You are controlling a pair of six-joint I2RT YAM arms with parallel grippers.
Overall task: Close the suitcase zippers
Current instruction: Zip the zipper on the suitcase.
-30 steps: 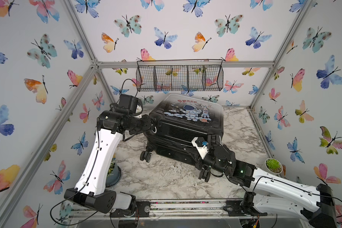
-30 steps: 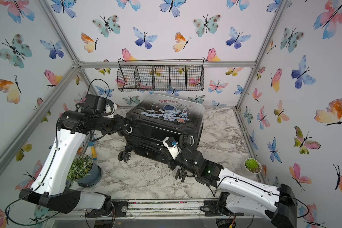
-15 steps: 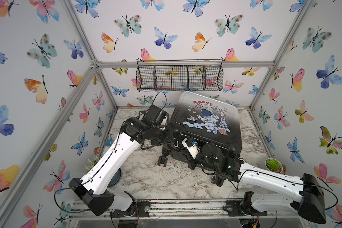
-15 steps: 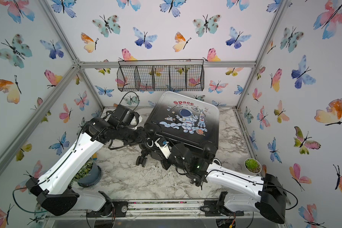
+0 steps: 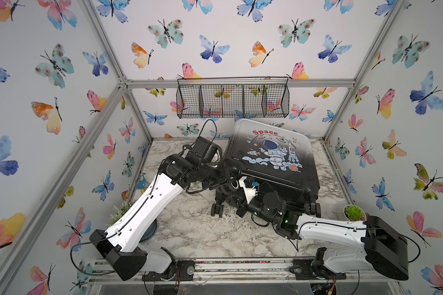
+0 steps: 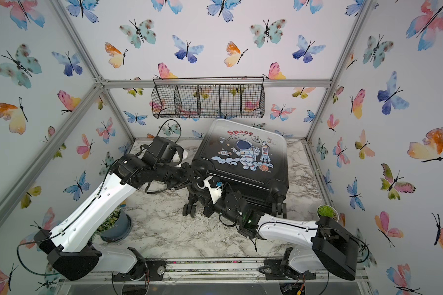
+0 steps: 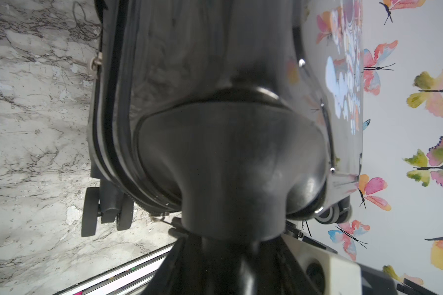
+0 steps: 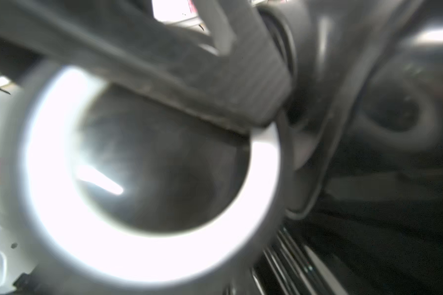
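The suitcase (image 5: 271,158) (image 6: 241,158) sits right of centre at the back, printed astronaut shell up and tilted, wheels (image 5: 216,210) toward me. My left gripper (image 5: 228,174) (image 6: 193,174) is at its near left corner. In the left wrist view a black corner housing (image 7: 228,166) runs down into the jaws, which are shut on it. The black zipper track (image 7: 108,122) runs along the rim between the two shells, with a small metal tab (image 7: 95,61) beside it. My right gripper (image 5: 237,187) (image 6: 205,187) is shut, pressed under that same corner; its wrist view is blurred.
A black wire basket (image 5: 233,102) hangs on the back wall just above the case. A small potted succulent (image 5: 353,213) stands at the right edge. A plant in a grey pot (image 6: 113,224) sits at the left under my left arm. Marble tabletop (image 5: 189,229) lies in front.
Case and left gripper swung together to the right, and the printed shell tilted up. Most of this happened in the first half second.
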